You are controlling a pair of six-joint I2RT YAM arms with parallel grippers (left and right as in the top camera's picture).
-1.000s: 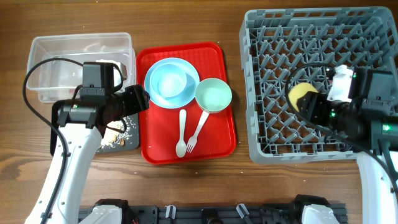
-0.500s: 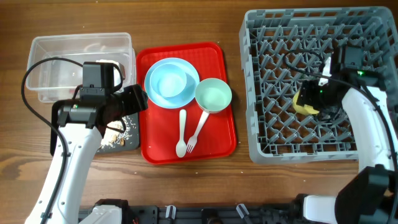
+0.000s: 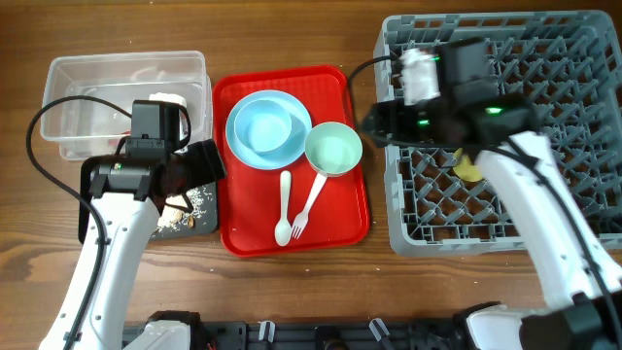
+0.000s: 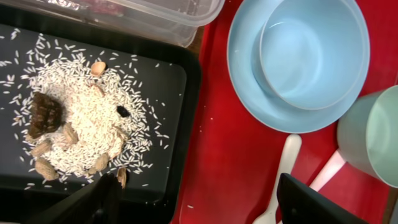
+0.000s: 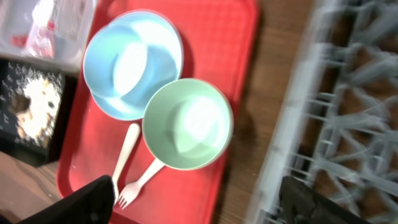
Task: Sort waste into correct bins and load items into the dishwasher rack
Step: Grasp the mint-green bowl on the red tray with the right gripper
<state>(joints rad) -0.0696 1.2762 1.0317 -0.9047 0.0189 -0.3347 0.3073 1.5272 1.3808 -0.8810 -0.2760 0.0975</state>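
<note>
My left gripper [image 3: 207, 165] [image 4: 199, 208] is open and empty over the edge between the black tray [image 3: 206, 222] and the red tray. Rice and brownish food scraps [image 4: 74, 124] lie in the black tray. My right gripper [image 3: 373, 122] [image 5: 199, 205] is open and empty above the gap between the red tray and the grey rack [image 3: 505, 236]. A yellow cup [image 3: 469, 167] sits in the rack. A pale blue bowl [image 3: 267, 128] on a pale blue plate [image 3: 243, 112], a mint bowl [image 3: 333, 148], a white spoon [image 3: 284, 209] and a fork [image 3: 309, 204] lie on the red tray.
The clear tub [image 3: 68, 97] stands behind the black tray and holds something white and red [image 5: 46, 31]. The flat red tray [image 3: 345, 209] lies between the bins and the rack. Wooden table shows in front of everything.
My right arm has swung left from inside the rack to its left edge, leaving the yellow cup in the rack. The left arm has barely moved.
</note>
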